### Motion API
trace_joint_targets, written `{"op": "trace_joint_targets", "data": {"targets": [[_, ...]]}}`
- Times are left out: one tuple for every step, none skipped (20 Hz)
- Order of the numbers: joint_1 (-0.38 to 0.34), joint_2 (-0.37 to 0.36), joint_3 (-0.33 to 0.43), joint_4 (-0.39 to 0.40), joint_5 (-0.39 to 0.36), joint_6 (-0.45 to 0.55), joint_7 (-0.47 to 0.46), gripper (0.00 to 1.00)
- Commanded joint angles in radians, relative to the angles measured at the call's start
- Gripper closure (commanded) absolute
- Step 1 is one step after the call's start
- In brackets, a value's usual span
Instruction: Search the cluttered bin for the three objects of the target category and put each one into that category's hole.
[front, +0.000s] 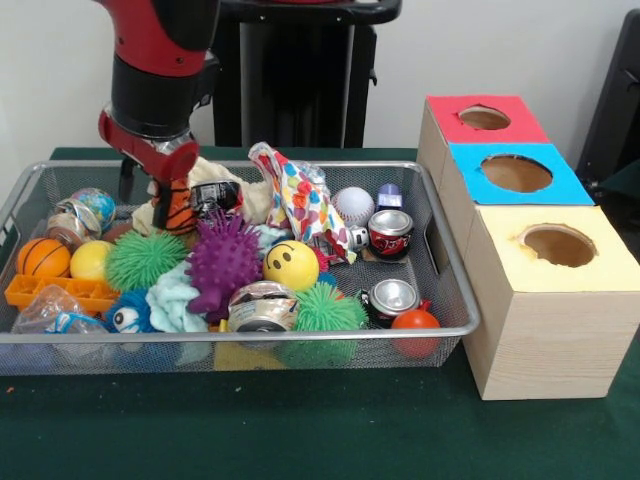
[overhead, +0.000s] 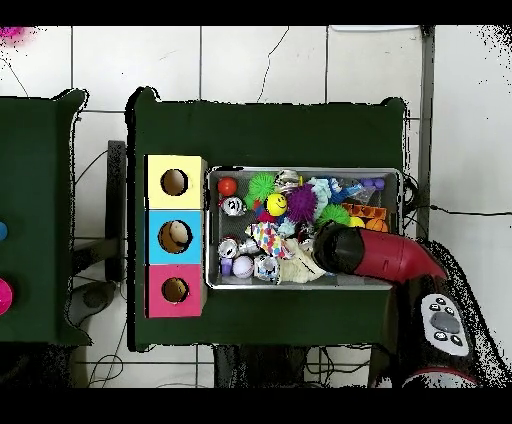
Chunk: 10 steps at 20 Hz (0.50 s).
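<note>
Front view: gripper (front: 172, 205), grip state unclear, sits among clutter just left of purple spiky ball (front: 222, 258)

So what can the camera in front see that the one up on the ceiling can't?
Only the front view shows the wooden sides of the boxes and the bin's mesh front wall.

Only the overhead view shows the whole red arm reaching over the bin, the tiled floor around the table, and something pale down inside the blue hole.

Both show the yellow, blue and red holes in a row, the smiley ball and the purple spiky ball.
</note>
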Motion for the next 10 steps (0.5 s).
{"op": "trace_joint_targets", "data": {"targets": [[0.029,0.035,0.069,0.071,-0.015,-0.075,0.062,0.0],[0.037,0.039,0.061,0.067,-0.005,-0.071,0.08,0.0],[0.044,0.043,0.053,0.063,0.006,-0.067,0.098,0.0],[0.055,0.048,0.044,0.055,0.021,-0.059,0.122,0.0],[0.06,0.05,0.041,0.05,0.03,-0.053,0.132,0.0],[0.066,0.054,0.04,0.045,0.048,-0.051,0.153,0.0],[0.069,0.056,0.04,0.041,0.055,-0.05,0.16,0.0],[0.076,0.062,0.037,0.033,0.067,-0.047,0.174,0.0],[0.08,0.066,0.035,0.028,0.074,-0.047,0.179,0.0],[0.091,0.074,0.026,0.022,0.081,-0.054,0.195,0.0]]}}
